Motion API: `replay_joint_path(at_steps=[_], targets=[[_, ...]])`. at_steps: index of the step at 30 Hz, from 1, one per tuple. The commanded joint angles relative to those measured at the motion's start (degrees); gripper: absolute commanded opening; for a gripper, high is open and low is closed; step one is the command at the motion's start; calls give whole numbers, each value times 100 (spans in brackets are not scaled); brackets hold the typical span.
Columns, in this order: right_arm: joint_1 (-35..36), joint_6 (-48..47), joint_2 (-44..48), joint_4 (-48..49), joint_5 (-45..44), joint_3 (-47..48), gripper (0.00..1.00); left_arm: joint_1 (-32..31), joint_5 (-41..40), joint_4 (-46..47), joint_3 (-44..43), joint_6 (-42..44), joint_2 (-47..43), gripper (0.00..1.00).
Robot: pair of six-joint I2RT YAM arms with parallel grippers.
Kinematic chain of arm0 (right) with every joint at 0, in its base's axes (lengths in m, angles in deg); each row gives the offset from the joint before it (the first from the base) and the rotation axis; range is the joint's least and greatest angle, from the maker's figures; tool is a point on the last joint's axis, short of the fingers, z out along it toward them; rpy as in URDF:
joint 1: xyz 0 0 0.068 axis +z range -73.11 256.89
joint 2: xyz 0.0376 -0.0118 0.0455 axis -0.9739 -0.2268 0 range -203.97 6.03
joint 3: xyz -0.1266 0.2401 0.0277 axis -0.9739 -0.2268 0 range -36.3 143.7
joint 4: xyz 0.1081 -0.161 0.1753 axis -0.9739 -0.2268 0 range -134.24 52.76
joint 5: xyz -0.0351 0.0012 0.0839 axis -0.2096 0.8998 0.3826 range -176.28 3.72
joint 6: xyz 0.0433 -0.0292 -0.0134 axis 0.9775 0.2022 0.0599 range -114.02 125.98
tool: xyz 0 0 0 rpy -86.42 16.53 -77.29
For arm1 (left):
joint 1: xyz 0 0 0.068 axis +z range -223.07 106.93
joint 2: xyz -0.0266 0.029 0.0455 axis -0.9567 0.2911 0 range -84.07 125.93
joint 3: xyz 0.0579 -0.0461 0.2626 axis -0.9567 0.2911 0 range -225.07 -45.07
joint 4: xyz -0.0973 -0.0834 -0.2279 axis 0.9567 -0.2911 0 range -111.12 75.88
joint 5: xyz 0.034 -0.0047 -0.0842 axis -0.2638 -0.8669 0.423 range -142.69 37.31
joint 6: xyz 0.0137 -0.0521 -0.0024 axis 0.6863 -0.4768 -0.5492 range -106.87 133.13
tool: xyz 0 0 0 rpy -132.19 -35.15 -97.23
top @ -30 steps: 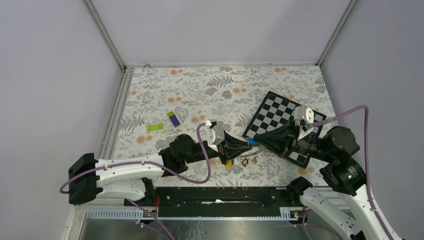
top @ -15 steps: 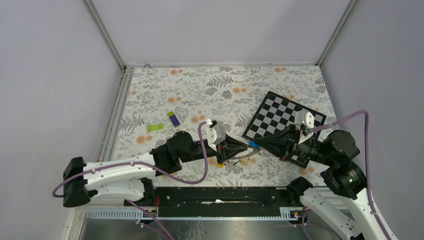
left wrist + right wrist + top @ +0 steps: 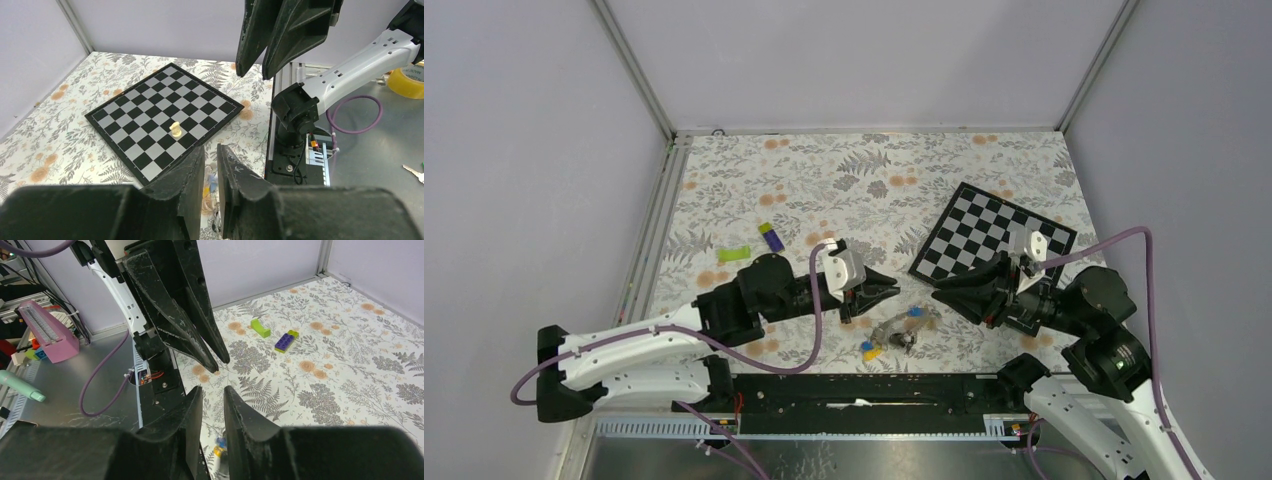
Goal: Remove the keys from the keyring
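The keyring [image 3: 892,329], a flat grey ring, is in the air above the flowered table with the keys still around it: a blue-headed one [image 3: 914,313] and a yellow-headed one [image 3: 871,352]. It is below the gap between my two grippers, touching neither. My left gripper [image 3: 894,289] hovers to its upper left, narrowly open and empty [image 3: 211,147]. My right gripper [image 3: 937,290] hovers to its upper right, also narrowly open and empty [image 3: 212,389]. Through each wrist view's finger gap, the blue and yellow key heads [image 3: 214,182] [image 3: 220,445] show in the air.
A chessboard [image 3: 999,240] lies at the right, partly under the right arm, with a pale pawn [image 3: 175,129] on it. A purple-and-green block [image 3: 771,237] and a green brick [image 3: 734,254] sit left of centre. The black base rail [image 3: 874,390] runs along the near edge.
The keyring with its keys has left the two grippers and dropped towards the table. The left gripper has drawn back leftward from the right one, which has barely moved.
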Motion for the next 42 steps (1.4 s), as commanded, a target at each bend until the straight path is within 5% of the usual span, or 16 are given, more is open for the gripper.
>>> replay_joint_path(at_steps=[1, 10, 21, 24, 34, 42], targets=[[-36, 69, 125, 106, -120, -48, 30, -5, -147, -132, -258, 236, -253, 22], [-42, 464, -175, -662, -1330, 34, 32, -5, -842, 87, 362, -258, -531, 23], [-36, 1560, -980, -1464, -2723, -587, 43, 31, -3379, -252, 1297, -2802, -341, 80], [-36, 1748, -1427, -1519, -2801, -708, 45, 138, -3699, -703, 1258, -3345, -155, 88], [-32, 1793, -3089, -723, -2415, -842, 45, 1458, -2738, -1946, 1082, -4587, 723, 93], [347, 1599, -4302, -7, -2390, -623, 48, 1908, -2561, -1920, 1657, -4903, 289, 94]])
